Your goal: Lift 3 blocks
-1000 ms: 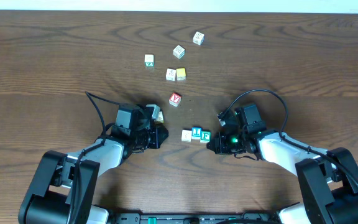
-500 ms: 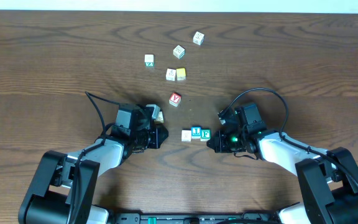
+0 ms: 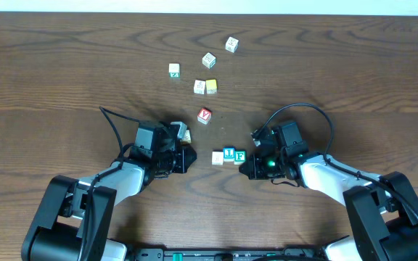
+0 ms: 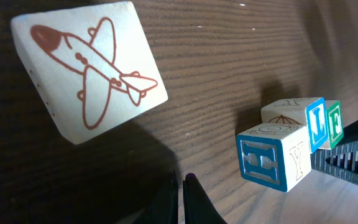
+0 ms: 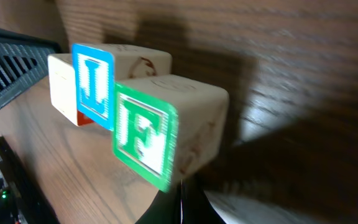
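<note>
Three blocks stand in a row on the table: a cream-topped one [image 3: 218, 157], one with a blue "L" face [image 3: 228, 153] and one with a green "F" face [image 3: 239, 156]. My left gripper [image 3: 191, 156] is shut and empty, lying just left of the row. In the left wrist view its fingertips [image 4: 182, 182] point toward the near block [image 4: 272, 155], with a gap between. My right gripper [image 3: 244, 169] is shut and empty at the right end of the row. In the right wrist view its tips [image 5: 181, 188] sit right under the green "F" block [image 5: 160, 140]; the blue "L" block [image 5: 95, 84] is behind.
A cream block with a red airplane drawing [image 4: 89, 68] lies beside my left gripper [image 3: 185, 135]. A red block [image 3: 205, 115] sits further back. A yellow block [image 3: 211, 86] and several other cubes [image 3: 208, 60] are scattered at the far middle.
My right gripper has crept a little to the left, closer against the green "F" block. The left arm and the blocks have stayed put.
</note>
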Robot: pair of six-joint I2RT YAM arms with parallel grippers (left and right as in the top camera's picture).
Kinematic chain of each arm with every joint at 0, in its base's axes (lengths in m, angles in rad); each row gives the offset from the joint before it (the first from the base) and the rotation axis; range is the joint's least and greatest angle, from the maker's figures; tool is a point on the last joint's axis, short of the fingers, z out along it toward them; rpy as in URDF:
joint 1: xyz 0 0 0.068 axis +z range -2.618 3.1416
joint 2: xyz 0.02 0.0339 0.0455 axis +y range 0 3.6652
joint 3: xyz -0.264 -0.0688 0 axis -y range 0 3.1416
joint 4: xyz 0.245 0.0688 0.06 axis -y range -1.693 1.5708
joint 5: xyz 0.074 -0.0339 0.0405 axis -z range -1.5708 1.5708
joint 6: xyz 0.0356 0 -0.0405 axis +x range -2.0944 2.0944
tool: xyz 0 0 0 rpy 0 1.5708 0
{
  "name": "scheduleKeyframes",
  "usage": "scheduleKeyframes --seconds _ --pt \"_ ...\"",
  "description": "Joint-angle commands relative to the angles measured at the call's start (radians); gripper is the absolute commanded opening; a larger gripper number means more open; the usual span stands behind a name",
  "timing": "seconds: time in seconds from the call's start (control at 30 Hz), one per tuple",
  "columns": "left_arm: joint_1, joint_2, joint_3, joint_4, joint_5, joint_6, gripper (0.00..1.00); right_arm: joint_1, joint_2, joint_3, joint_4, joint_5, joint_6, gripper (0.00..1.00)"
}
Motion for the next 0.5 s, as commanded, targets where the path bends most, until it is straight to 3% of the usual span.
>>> scheduleKeyframes --seconds 0.0,0.47 --pt "0.007 0.006 0.01 -0.007 -0.039 0.002 0.07 0.009 0.01 -0.006 0.027 0.009 0.023 0.01" --pt "0.007 0.006 0.01 -0.006 -0.04 0.002 0.07 0.026 0.01 -0.006 -0.007 0.011 0.021 0.01"
